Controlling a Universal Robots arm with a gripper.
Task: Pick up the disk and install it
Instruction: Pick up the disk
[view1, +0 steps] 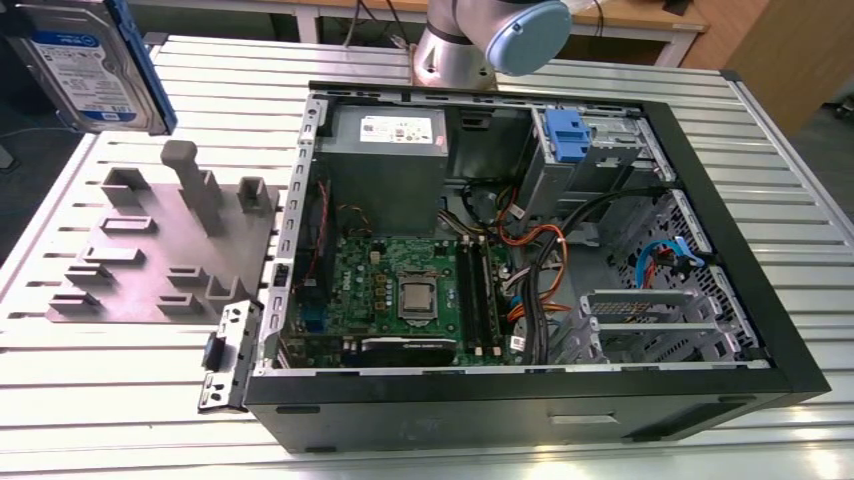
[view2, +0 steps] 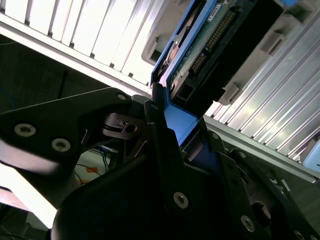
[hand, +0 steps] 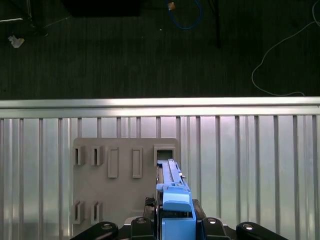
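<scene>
The gripper (view2: 175, 127) is clamped on the disk (view2: 210, 45). In the second wrist view its black fingers (view2: 162, 145) press against both sides of the blue carrier, and the drive's connector edge faces the camera. In the first wrist view the disk (hand: 172, 187) is seen edge-on between the gripper (hand: 176, 222) fingers, directly above the grey slotted plate (hand: 120, 195). It is near the square pocket at one corner of the plate, and whether it touches the plate cannot be told. In the exterior view the disk (view1: 91, 70) stands upright with its white-and-blue label facing out, raised over the far end of the plate (view1: 160, 255). The plate lies flat on the ribbed metal table (view1: 120, 400). The open computer case (view1: 534, 400) lies on its side just beside the plate, so the disk is outside the case. Inside the case, the grey power supply (view1: 387, 130) sits on the side nearer the plate, and the silver cage with the blue latch (view1: 567, 135) is farther from it. The base of the arm (view1: 487, 40) rises behind the case, well apart from the plate.
</scene>
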